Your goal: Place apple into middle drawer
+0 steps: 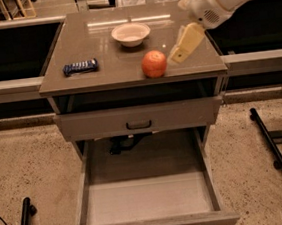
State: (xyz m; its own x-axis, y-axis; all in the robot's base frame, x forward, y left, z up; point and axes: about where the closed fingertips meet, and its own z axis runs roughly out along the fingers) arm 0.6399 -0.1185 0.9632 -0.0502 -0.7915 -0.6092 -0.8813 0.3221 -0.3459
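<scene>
The orange-red apple [154,64] sits on the brown cabinet top [99,48], near its front edge and right of centre. My gripper [178,55] hangs from the white arm at the upper right. Its cream tip is just right of the apple, close to it but apart from it, and it holds nothing. The middle drawer [148,201] is pulled out wide below, and its flat grey tray is empty.
A white bowl [130,33] stands behind the apple. A blue snack bar [80,66] lies on the left of the top. A shut grey drawer front with a black handle [138,120] sits above the open drawer. Black stand legs [267,139] lie on the floor at the right.
</scene>
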